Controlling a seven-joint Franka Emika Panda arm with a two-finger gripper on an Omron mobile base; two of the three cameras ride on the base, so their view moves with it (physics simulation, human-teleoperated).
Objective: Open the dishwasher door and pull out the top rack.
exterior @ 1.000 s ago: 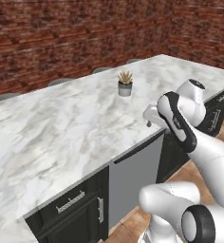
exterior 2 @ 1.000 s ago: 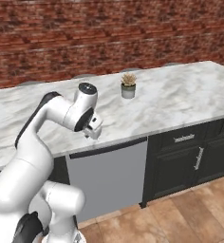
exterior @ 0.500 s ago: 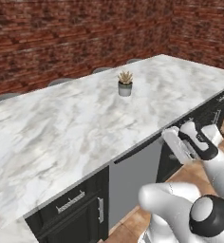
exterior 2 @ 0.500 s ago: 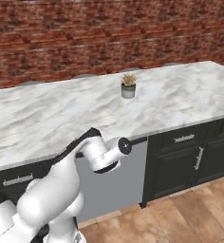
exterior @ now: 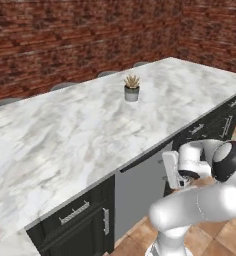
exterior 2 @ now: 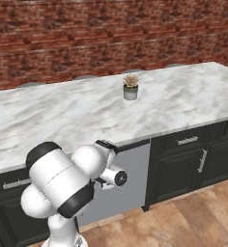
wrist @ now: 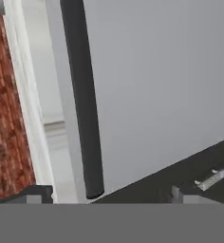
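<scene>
The dishwasher door [exterior: 138, 192] is a plain grey panel set under the marble counter, standing shut and flush with the black cabinet fronts. It also shows in the right base view as the dishwasher door [exterior 2: 131, 181]. Its dark top strip [wrist: 83, 104] runs lengthwise through the hand view, close in front of my gripper [wrist: 107, 195]. The two fingertips [wrist: 34, 193] sit far apart at that view's bottom corners, so the gripper is open and holds nothing. My hand [exterior: 170, 170] hangs in front of the door. The top rack is hidden behind the shut door.
The marble counter [exterior: 80, 135] overhangs the door, its edge [wrist: 23, 95] close beside the hand. A small potted plant [exterior: 132, 88] stands on it. Black cabinets with silver handles [exterior 2: 201, 160] flank the dishwasher. A brick wall rises behind; tiled floor [exterior 2: 193, 222] lies below.
The arm has swung down from above the counter edge to below it, bringing the hand close to the top of the dishwasher door. The door has not moved.
</scene>
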